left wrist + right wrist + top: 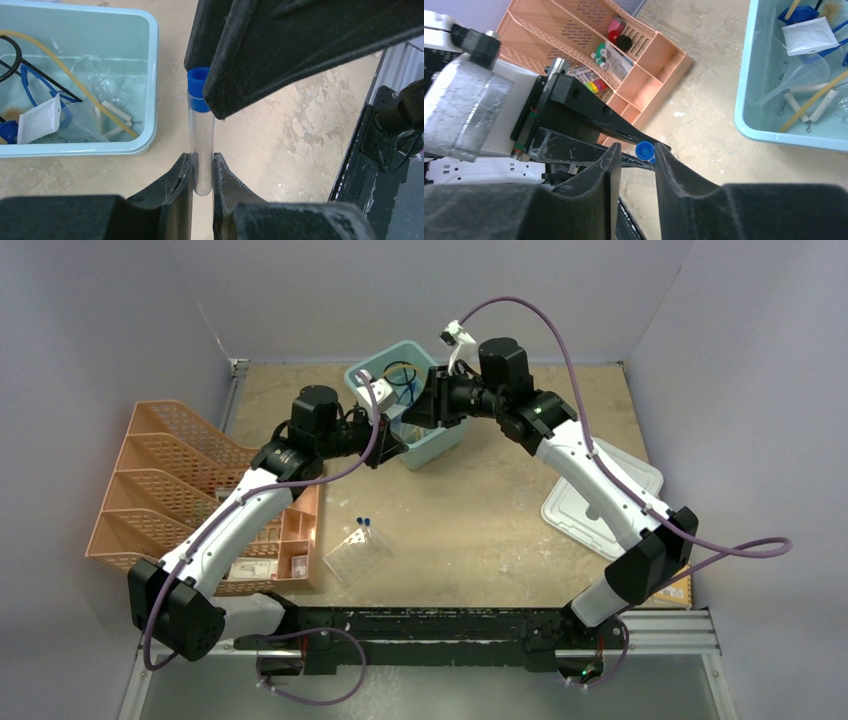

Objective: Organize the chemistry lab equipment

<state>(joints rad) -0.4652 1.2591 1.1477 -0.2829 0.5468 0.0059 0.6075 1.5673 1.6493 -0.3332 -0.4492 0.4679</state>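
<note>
Blue-capped tube (202, 145), between both claws.
Base clamped in left claw (202, 172); cap (644, 149) straddled by right claw (637, 149), grip unclear.

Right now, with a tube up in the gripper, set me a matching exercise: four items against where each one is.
Items
1. blue-capped tube
2. clear rack
3. amber rubber tubing
4. pale grey lid

Places
A. inside the teal bin
B. flat on the table, at its right side
C. held in the left gripper
D. on the table, just beside the orange organizer

Pairs: 1-C, 2-D, 3-A, 4-B
</note>
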